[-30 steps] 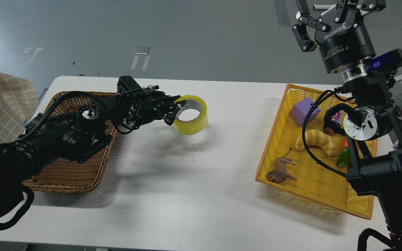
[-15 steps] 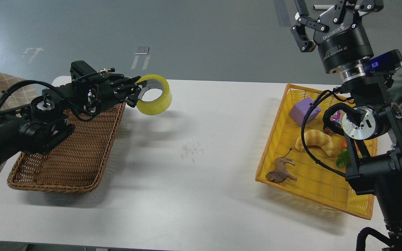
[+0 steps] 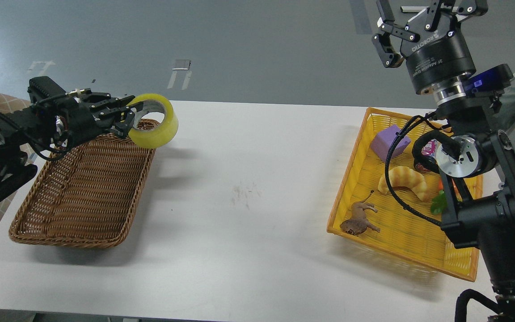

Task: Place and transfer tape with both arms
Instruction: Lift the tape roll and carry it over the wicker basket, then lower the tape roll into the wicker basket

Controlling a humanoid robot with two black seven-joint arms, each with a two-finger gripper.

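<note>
Spanning the whole view, the white tabletop (image 3: 248,232) carries two containers. Largest on it is the yellow basket (image 3: 400,237), below the right arm's fingers (image 3: 386,47), which are spread apart and grasp nothing, raised high above the far end of that basket; the right gripper (image 3: 411,27) is partly cut off by the top edge of the view. Next in size is the brown wicker basket (image 3: 83,192), which lies under and in front of the left arm's fingers (image 3: 123,117). The left gripper (image 3: 130,115) is clenched on the tape (image 3: 154,126), one finger reaching through the roll's grey core and the other against its outer wall. The roll hangs at the fingertips, clear of the tabletop, over the far right corner of the wicker basket, with its shadow falling just to its right.

Inside the yellow basket, well away from the left fingers, lie a yellow croissant toy (image 3: 404,179), a purple block (image 3: 389,141) beyond it, a brown animal figure (image 3: 358,220) nearest the front left corner, and a small green piece (image 3: 440,203) partly hidden behind the right arm (image 3: 485,214).
</note>
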